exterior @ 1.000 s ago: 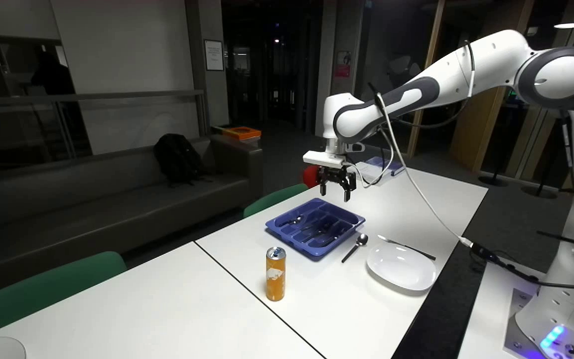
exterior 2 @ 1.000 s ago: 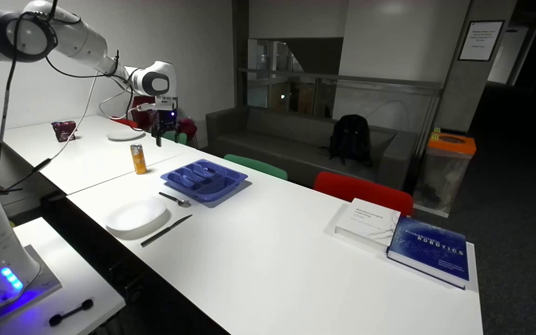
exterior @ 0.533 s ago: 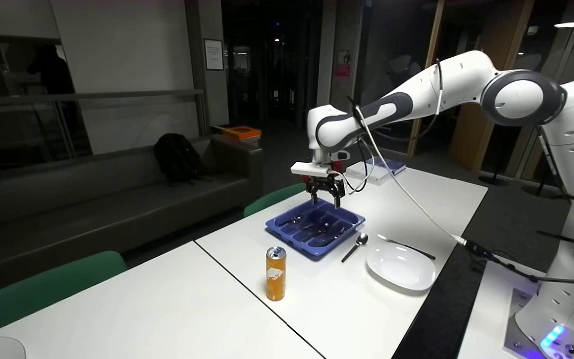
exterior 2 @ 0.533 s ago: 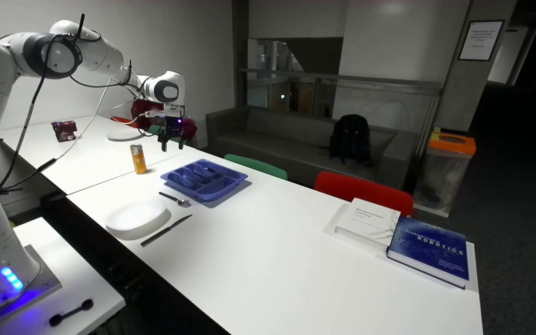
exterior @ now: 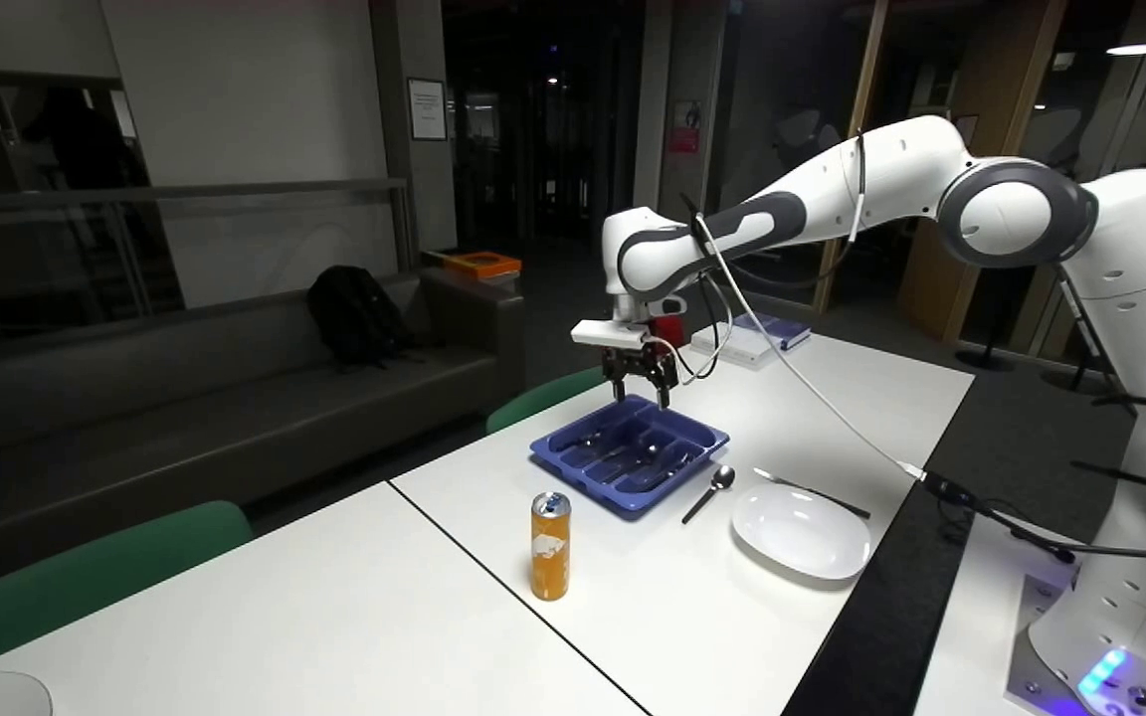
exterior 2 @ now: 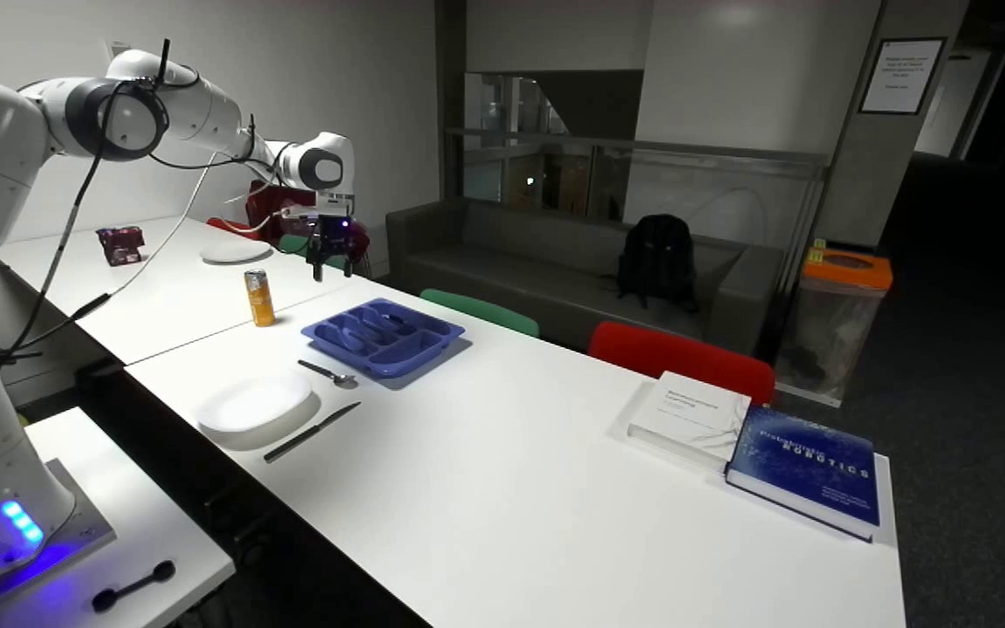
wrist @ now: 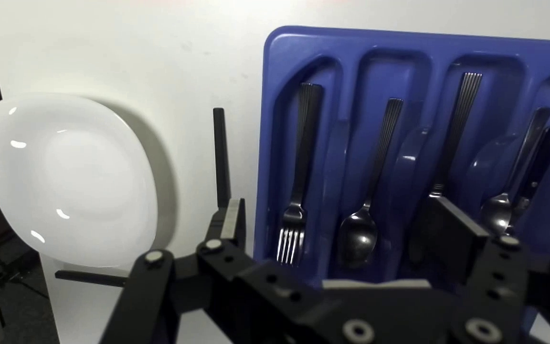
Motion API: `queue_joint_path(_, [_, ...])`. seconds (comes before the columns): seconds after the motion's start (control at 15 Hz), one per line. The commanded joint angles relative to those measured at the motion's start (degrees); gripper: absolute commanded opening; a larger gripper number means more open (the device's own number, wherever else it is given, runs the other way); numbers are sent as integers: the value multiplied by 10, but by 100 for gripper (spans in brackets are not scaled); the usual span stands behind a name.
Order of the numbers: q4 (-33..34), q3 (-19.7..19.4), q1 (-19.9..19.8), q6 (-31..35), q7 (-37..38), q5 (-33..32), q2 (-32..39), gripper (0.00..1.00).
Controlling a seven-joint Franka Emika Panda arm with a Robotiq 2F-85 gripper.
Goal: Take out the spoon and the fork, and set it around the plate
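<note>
My gripper (wrist: 347,224) hangs above the blue cutlery tray (exterior 2: 420,356), with its jaws wide apart and nothing between them; both exterior views show it there too. In the wrist view a fork (wrist: 301,153) lies in the leftmost compartment, tines toward the gripper. A spoon (wrist: 358,236) lies in the compartment beside it. Another spoon (exterior: 702,502) rests on the table between tray and plate; in the wrist view only its handle shows, its bowl hidden behind a finger. The white plate (exterior 2: 254,403) sits near the table edge on the robot's side.
A knife (exterior 2: 312,432) lies on the table alongside the plate. An orange can (exterior: 550,547) stands upright near the tray. Further compartments hold a ridged handle (wrist: 463,110), partly hidden by a finger, and more cutlery. Two books (exterior 2: 747,445) lie at one table end.
The gripper has shifted outward from the robot's base as the arm stretched further; it dipped first, then rose slightly. Its jaws stayed apart. Tray, plate and table cutlery have not moved.
</note>
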Motion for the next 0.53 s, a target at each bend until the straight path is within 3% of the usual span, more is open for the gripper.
queue_joint_path(0.0, [22,-10,5,-6,-1,-2,12,100])
queue_joint_path(0.47, [-37,-13,-4,28,-27,3,0,100])
